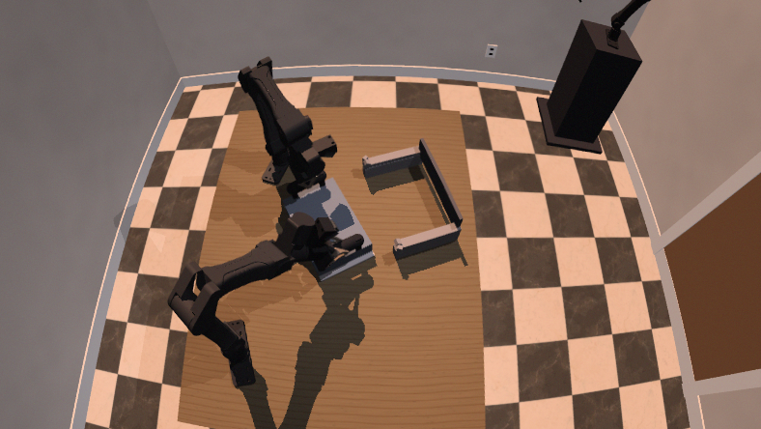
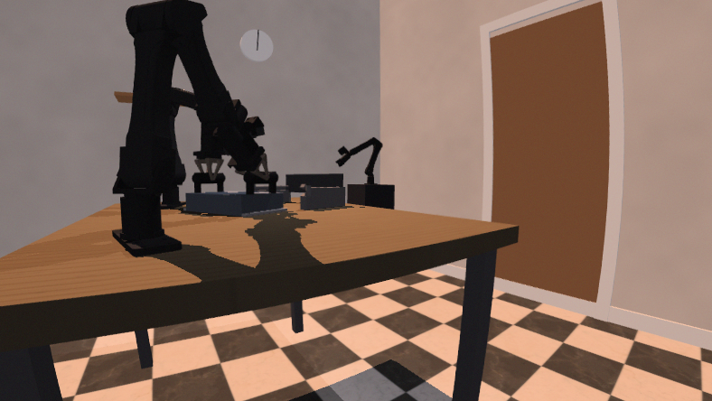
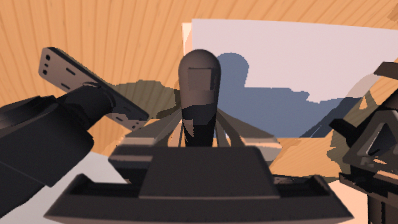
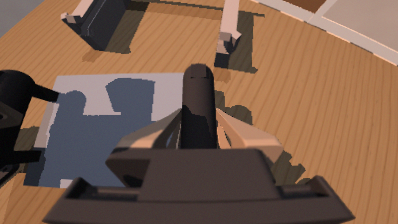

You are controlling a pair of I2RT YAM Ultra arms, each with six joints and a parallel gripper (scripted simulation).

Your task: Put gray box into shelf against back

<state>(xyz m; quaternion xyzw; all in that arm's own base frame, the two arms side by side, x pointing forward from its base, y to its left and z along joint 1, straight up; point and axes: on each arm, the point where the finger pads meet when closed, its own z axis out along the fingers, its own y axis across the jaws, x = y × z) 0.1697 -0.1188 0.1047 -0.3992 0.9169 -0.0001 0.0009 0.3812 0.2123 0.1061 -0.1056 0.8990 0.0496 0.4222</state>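
Wooden surface. Shelf, two rails, dark back. Gray box, one, outside the shelf, near its open side. Left tool, right tool: each apparently closed on a black handle.
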